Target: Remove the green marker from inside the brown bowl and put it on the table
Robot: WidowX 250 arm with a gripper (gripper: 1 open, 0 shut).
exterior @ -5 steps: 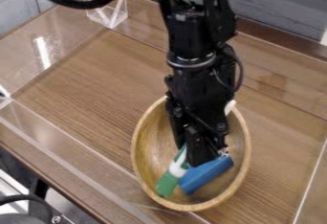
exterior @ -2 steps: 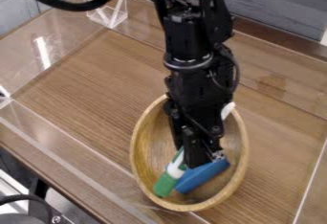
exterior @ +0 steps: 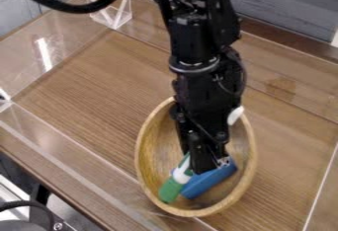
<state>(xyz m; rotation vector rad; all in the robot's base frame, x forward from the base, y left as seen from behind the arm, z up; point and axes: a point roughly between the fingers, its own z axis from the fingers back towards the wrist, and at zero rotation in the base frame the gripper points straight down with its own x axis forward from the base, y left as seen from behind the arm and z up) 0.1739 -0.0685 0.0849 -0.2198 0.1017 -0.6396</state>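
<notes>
A black robot arm reaches steeply down into the brown bowl (exterior: 154, 148), which sits on the wood-grain worktop (exterior: 93, 87) toward five o'clock in the frame. The hand (exterior: 199, 166) is deep in the bowl, its fingers drawn fully together, and they appear to be clamped on the white barrel of the green marker (exterior: 179, 185). The marker lies tilted inside the bowl, its green end low at about seven o'clock of the bowl's floor. Just beside it, at about five o'clock, rests a blue block (exterior: 211, 181), touching or nearly touching the marker. By the look of it, the grasp is made but nothing has been lifted: the marker is not yet out of the bowl, and raising it, carrying it over the rim and setting it down on the worktop all remain.
</notes>
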